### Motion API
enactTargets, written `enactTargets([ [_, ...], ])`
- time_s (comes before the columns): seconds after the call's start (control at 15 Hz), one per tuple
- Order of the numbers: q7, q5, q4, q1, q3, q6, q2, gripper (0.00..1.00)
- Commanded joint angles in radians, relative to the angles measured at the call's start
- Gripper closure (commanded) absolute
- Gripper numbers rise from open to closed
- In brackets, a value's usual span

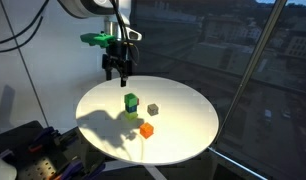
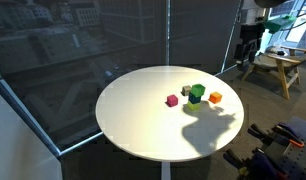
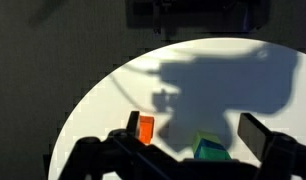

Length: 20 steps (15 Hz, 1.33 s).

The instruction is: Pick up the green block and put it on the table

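Glass wall [image 2: 63, 50]: dark panes behind the table, with a city showing faintly through them.
Table [image 1: 188, 140]: round, with a plain white top. In both exterior views it carries a small cluster of blocks near its middle. The arm's shadow falls across part of the top.
Robot arm [image 1: 98, 8]: enters from the top edge in an exterior view and reaches downward near the far side of the table.
Gripper [image 1: 117, 74]: dark, with a green part on one side, pointing down. It hangs in the air, clear of the blocks and touching nothing. The jaws are spread wide, with nothing between them.
Green block [image 1: 130, 101]: a saturated green cube in the cluster. It appears to sit on top of a blue block, not on the table top itself. In the wrist view the green block [image 3: 208, 150] lies in shadow at the lower edge.
Yellow-green block [image 1: 131, 116]: paler, directly under the blue block.
Orange block [image 1: 147, 130]: on the table top, just beside the stack. In the wrist view it lies left of the green block.
Grey block [image 1: 153, 108]: on the table top, just beside the stack.
Pink block [image 2: 172, 100]: on the table top, at the end of the cluster farthest from the gripper.
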Motion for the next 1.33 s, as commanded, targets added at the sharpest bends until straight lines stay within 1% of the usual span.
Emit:
enactTargets([
  [0.0, 0.001, 0.000, 0.001, 0.002, -0.002, -0.002, 0.001, 0.00],
  [1.27, 0.001, 0.000, -0.014, 0.002, -0.002, -0.001, 0.021, 0.00],
])
